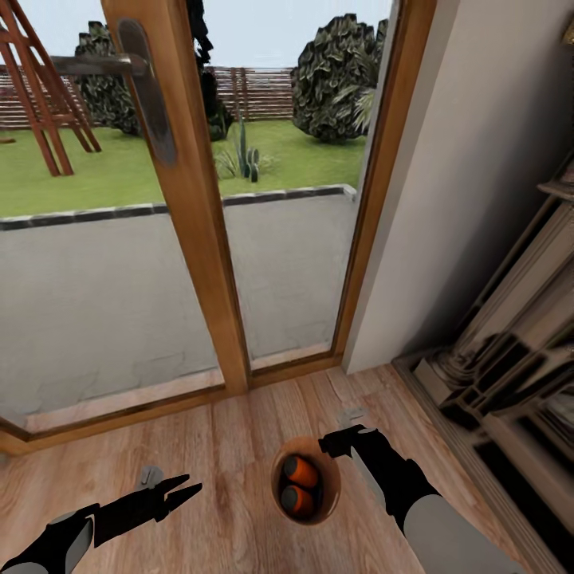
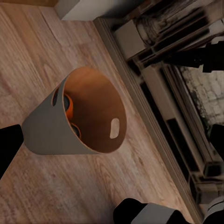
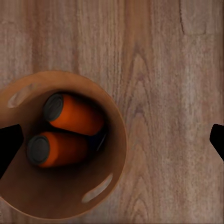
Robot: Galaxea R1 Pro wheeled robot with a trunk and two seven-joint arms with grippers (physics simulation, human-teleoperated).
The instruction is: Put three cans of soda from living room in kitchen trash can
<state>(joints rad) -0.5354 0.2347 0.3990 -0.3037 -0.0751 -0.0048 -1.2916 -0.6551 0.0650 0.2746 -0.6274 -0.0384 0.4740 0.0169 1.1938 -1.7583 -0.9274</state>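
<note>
cans inside bin; claws apart

Bright daylight through glass; soft, blurry renders.

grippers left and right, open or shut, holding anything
Left gripper: open, holding nothing.
Right gripper: open, empty, beside the rim of the trash can.

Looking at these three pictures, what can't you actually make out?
- Third can: in the right wrist view two orange cans lie in the trash can; only a dark sliver under them, unidentifiable.
- Furniture at right: blurred, cut by the edge.
</note>
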